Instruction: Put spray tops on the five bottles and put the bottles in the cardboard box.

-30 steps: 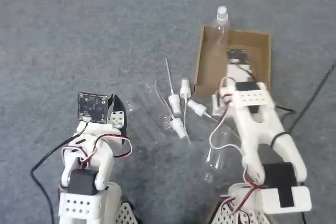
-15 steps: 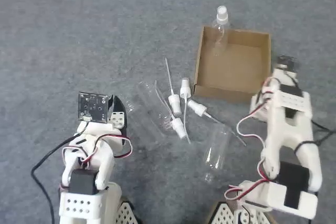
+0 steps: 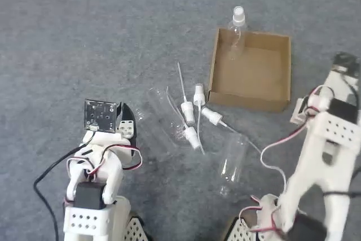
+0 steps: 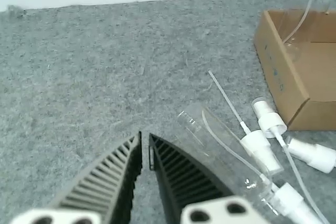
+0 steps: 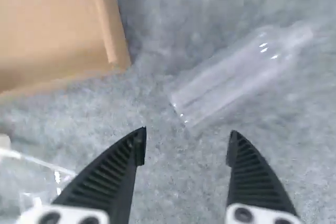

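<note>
Starting on my left: the left tool (image 4: 145,139) hangs low over the grey felt worktop (image 3: 67,43). Its jaws are drawn narrow, just a sliver of gap between them, and there's nothing in the grip. Just ahead of it a bare clear plastic bottle (image 4: 210,135) lies on its side.

Moving along, I count four loose white spray tops (image 3: 188,111) with long thin dip tubes. They're scattered in a cluster between that bottle and the box. Nearer the arm bases a second bare clear bottle (image 3: 233,162) lies flat, a little apart from the cluster.

Now the shallow brown cardboard box (image 3: 248,101), open at the top. One capped clear bottle (image 3: 237,26) stands in its far corner, on the side toward the loose tops, with a white spray top on it.

Over to my right: the right tool (image 5: 186,136) is spread wide and holding nothing. It sits above the worktop just outside a corner of the box. A third bare clear bottle (image 5: 236,72) lies on its side just beyond the fingertips, near the box wall but apart from it.
</note>
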You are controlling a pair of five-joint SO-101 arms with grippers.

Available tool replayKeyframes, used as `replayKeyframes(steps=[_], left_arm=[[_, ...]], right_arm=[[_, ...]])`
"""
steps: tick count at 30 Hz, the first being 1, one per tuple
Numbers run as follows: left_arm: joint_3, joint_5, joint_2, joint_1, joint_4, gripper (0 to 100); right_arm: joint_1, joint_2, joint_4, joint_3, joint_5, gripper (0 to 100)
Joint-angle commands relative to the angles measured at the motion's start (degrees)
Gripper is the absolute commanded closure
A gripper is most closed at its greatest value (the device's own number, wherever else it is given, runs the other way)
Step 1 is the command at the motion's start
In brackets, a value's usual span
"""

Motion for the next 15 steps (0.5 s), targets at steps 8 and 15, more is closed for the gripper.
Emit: replayKeyframes(steps=[8,15], left_arm=[[-0.31,0.53,-1.14,0.09,-0.35,99],[-0.31,0.53,-1.14,0.18,-0.35,99]], right_arm=[[5.23,6.90,-1.45,-12.57,-13.01,74.9],[6.46,22.81,-1.45,-19.96,-23.21,72.8]])
